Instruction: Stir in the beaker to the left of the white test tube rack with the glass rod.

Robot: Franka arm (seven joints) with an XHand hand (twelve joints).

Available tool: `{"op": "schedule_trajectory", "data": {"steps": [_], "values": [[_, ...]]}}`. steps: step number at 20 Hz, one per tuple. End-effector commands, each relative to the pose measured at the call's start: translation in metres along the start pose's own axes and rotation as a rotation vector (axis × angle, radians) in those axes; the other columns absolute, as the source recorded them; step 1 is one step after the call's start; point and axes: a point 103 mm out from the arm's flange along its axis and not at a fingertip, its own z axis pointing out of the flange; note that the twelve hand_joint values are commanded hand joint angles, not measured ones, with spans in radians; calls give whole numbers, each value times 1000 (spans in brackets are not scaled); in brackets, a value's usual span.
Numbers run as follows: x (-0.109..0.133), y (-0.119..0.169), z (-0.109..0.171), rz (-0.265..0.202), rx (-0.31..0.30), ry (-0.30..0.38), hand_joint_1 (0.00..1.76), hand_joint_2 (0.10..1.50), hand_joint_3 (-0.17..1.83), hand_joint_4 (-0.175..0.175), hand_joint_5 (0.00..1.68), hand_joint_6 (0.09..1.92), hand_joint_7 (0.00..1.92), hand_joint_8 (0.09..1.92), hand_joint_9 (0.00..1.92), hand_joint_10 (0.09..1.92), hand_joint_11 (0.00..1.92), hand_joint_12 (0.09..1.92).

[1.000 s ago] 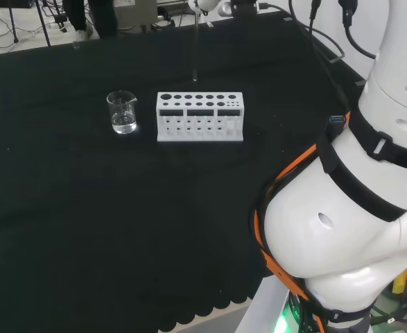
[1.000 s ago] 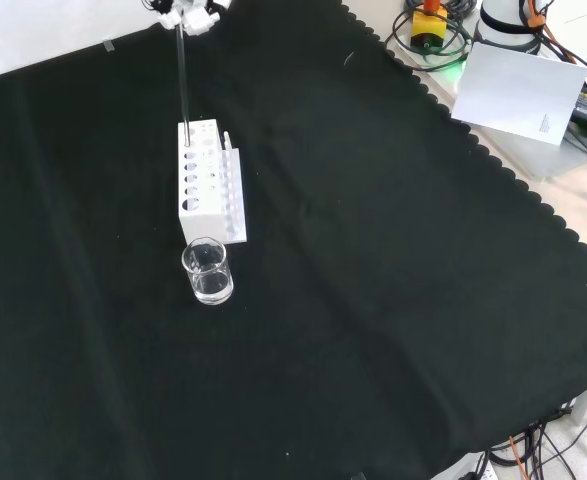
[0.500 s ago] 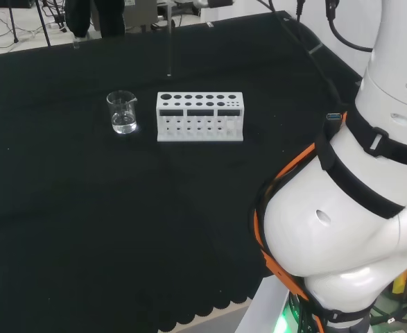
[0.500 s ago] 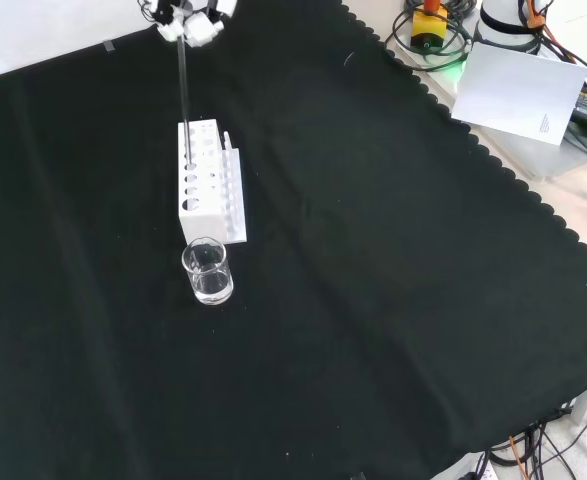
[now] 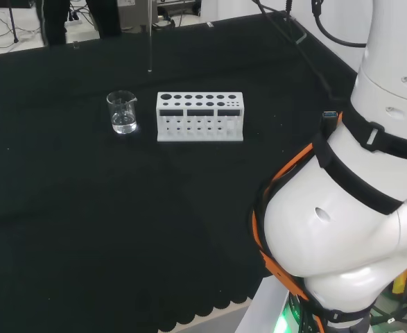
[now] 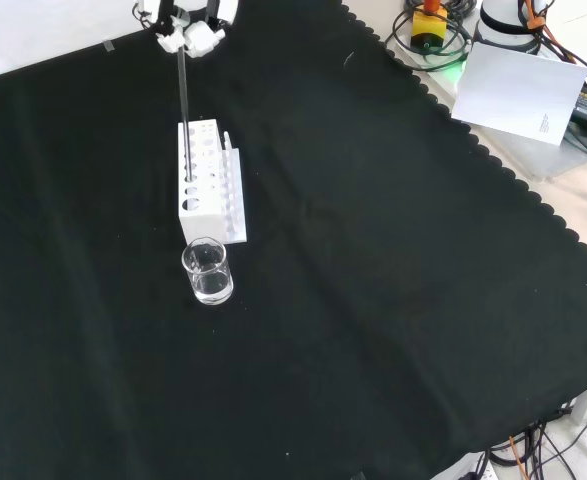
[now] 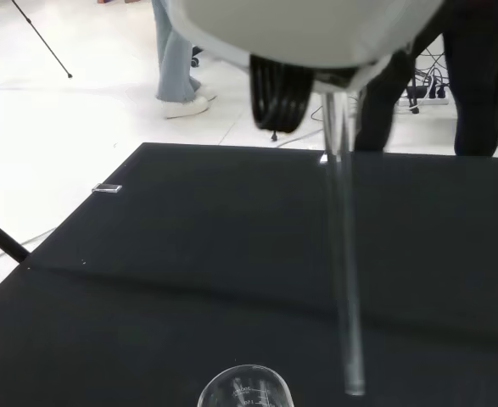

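A small clear beaker (image 5: 123, 112) with a little clear liquid stands on the black cloth, left of the white test tube rack (image 5: 200, 116) in the head view. In the front view the beaker (image 6: 207, 271) is nearer than the rack (image 6: 205, 190). The hand (image 6: 186, 20) at the front view's top is shut on a glass rod (image 6: 183, 110) that hangs upright over the rack's far part. In the head view the rod (image 5: 150, 41) ends in the air above the gap between beaker and rack. The wrist view has the hand (image 7: 308, 25), the rod (image 7: 344, 280) and the beaker's rim (image 7: 247, 388) below.
The arm's white links (image 5: 356, 208) fill the head view's right. Off the cloth's scalloped edge in the front view lie a white sheet (image 6: 518, 90) and cables with a yellow device (image 6: 428, 20).
The hand with the rod has moved left in the head view, from over the rack's middle toward the beaker side. Beaker and rack have not moved.
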Motion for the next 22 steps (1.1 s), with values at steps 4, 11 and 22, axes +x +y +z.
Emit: {"op": "schedule_trajectory", "data": {"steps": [4, 11, 22], "values": [[34, 21, 20, -106, 36, 20, 1323, 583, 864, -175, 1125, 784, 1297, 979, 1602, 920, 1397, 1060], [45, 30, 31, -138, 52, 38, 1323, 583, 864, -175, 1125, 783, 1297, 978, 1602, 920, 1397, 1062], [51, 43, 50, -162, 67, 60, 1323, 583, 865, -175, 1125, 784, 1298, 978, 1601, 922, 1397, 1064]]}}
